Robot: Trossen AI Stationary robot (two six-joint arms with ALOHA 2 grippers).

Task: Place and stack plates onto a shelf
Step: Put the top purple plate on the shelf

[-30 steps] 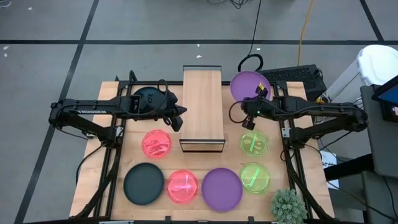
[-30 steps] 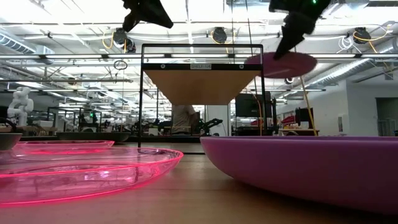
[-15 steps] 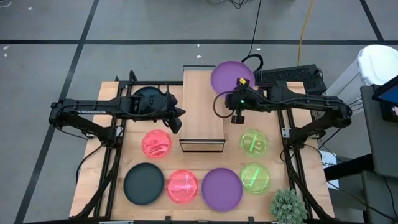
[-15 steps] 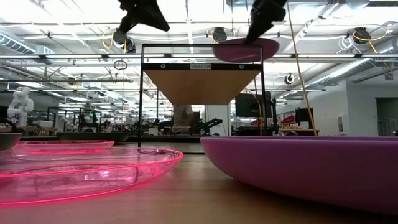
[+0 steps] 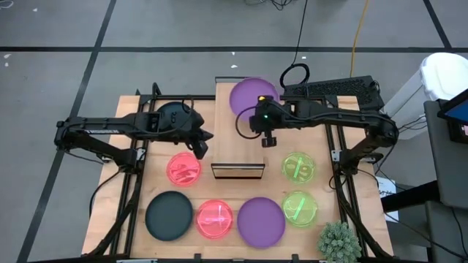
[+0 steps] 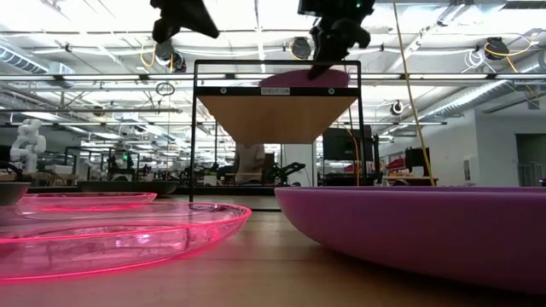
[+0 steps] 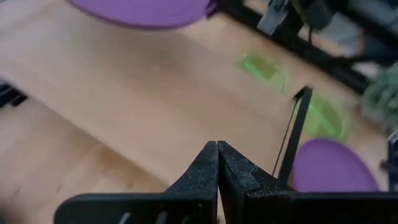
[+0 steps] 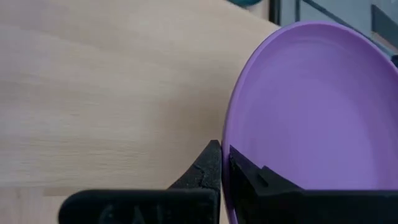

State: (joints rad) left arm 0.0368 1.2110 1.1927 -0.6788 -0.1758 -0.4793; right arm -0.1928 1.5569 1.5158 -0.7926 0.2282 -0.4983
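Observation:
A purple plate [image 5: 251, 95] hangs over the far end of the shelf [image 5: 238, 150], with my right gripper [image 8: 222, 147] shut on it. In the low view the plate [image 6: 300, 79] sits close over the shelf's wooden top; whether it touches, I cannot tell. My left gripper [image 5: 202, 146] is shut on nothing, in the air just left of the shelf. A dark plate [image 5: 170, 112] lies on the table under the left arm. Lying flat on the table nearer the front are two pink plates [image 5: 183, 168], a dark one [image 5: 168, 214], a purple one [image 5: 261, 221] and two green ones [image 5: 298, 166]. My right gripper pinches the purple plate's rim [image 8: 231, 163] between its two fingers, one on the inner face and one on the outside. The fingers slant down from the table's right. The plate is roughly level, hollow side up, out beyond the fingers.
A small green plant [image 5: 338, 241] stands at the table's near right corner. A keyboard [image 5: 338, 89] and cables lie at the far right. Bare wood [image 5: 238, 142] shows on the shelf's near half.
My right gripper has carried the purple plate toward the table's left edge, from right of the shelf to over its far end, rolling its wrist on the way. The plate has stayed clear and about level. My left gripper has drawn slightly left, away from the shelf.

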